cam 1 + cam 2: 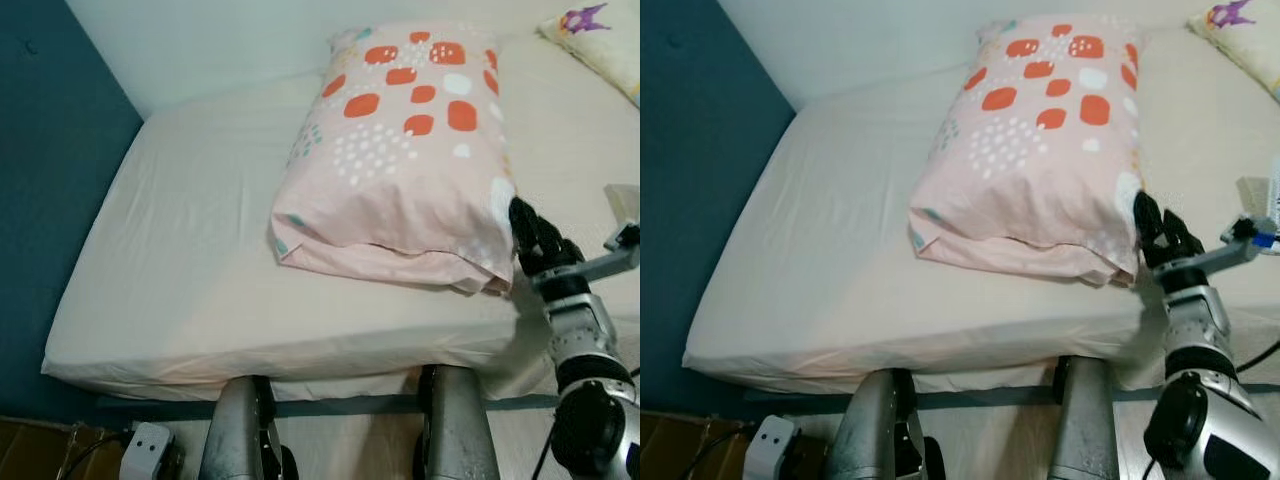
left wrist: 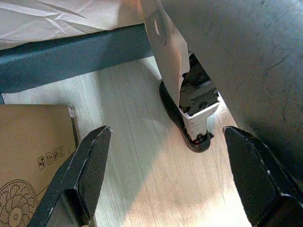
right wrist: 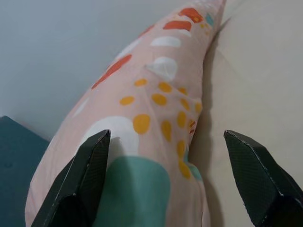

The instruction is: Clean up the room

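The job in hand looked like taking hold of the big pink pillow (image 1: 405, 150) so it could be put in its proper place on the bed (image 1: 180, 260). To do that well, the right gripper (image 1: 527, 236) would need to slide its two fingers around the near corner of the pillow, one finger above and one below, and squeeze the thick folded edge, not just the thin cloth. A soft pillow bends and sags, so a deep bite near the corner would hold better than a pinch at the tip. The pillow lay near the front edge of the bed, a bit toward the right side, with its far end reaching up toward the wall. A second pillow (image 1: 592, 40) with a purple picture sat at the far right corner of the bed. The right arm was lifted and reached forward over the front edge of the bed, with its gripper just beside the pillow's near right corner. Its fingers were spread wide apart and held nothing. The left gripper (image 2: 163, 184) hung down by the robot's leg above the wooden floor (image 2: 137, 156), near a cardboard box (image 2: 33, 156). Its fingers were wide apart too, with nothing in them.
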Robot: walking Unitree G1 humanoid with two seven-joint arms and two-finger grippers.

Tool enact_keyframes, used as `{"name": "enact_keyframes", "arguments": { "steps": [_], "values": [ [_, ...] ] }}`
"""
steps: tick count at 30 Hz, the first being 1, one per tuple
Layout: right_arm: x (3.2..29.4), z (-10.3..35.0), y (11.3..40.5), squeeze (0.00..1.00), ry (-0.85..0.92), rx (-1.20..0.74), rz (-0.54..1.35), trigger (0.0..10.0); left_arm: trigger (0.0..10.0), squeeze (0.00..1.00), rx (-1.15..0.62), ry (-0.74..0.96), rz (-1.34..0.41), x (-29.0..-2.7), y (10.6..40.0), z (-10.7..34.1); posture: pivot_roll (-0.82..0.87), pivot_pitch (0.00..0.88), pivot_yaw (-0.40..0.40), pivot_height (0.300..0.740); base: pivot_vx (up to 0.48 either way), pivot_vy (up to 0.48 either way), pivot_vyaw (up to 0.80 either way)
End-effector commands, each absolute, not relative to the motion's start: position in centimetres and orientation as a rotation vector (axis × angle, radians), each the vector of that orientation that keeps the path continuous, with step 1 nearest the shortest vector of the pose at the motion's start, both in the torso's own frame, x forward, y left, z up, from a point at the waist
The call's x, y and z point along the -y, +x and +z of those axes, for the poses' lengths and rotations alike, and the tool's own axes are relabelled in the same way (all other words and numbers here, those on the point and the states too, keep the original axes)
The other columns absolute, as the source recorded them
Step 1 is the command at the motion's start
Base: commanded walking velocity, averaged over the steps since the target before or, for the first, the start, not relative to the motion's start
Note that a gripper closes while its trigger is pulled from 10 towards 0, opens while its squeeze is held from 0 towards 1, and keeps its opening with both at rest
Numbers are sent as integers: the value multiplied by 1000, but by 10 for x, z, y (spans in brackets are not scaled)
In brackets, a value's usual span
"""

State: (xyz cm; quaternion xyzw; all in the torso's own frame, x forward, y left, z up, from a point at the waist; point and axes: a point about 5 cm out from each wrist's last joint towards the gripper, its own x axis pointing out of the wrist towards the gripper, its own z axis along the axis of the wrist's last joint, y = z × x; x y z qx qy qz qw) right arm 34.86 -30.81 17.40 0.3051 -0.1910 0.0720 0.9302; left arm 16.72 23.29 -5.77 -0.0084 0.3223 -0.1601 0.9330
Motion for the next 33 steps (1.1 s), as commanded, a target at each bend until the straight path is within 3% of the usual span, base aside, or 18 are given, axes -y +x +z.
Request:
{"name": "enact_keyframes", "arguments": {
  "steps": [1,12,17,18,20,21,22,23,30,33],
  "values": [
    [299,172,353,0,658,383,169,10000,10000,0,-679,-41,-363,-225,159,-62,99,394,167,528,0,0,0],
    [273,184,371,0,685,358,240,10000,10000,0,-655,-58,-385,-217,156,-61,104,404,153,528,0,0,0],
    [258,182,381,0,689,257,197,10000,10000,0,-652,-59,-390,-216,155,-61,96,402,147,528,0,0,0],
    [250,179,384,0,688,213,172,4235,10000,0,-651,-60,-392,-215,155,-61,89,396,143,528,0,0,0],
    [250,179,384,0,688,213,172,4235,10000,0,-651,-60,-392,-215,155,-61,89,396,143,528,0,0,0],
    [244,176,386,0,702,187,160,1373,10000,0,-650,-61,-392,-214,156,-61,85,389,137,528,0,0,0],
    [244,176,386,0,702,187,160,1373,10000,0,-650,-61,-392,-214,156,-61,85,389,137,528,0,0,0],
    [237,174,388,0,723,177,162,0,10000,0,-648,-63,-389,-213,157,-61,79,379,131,528,0,0,0],
    [226,168,390,0,698,138,150,0,10000,0,-639,-75,-377,-206,167,-61,58,344,117,528,0,0,0],
    [234,169,388,0,649,137,104,0,10000,0,-626,-89,-366,-195,181,-59,25,283,93,528,0,0,0]
  ]
}}
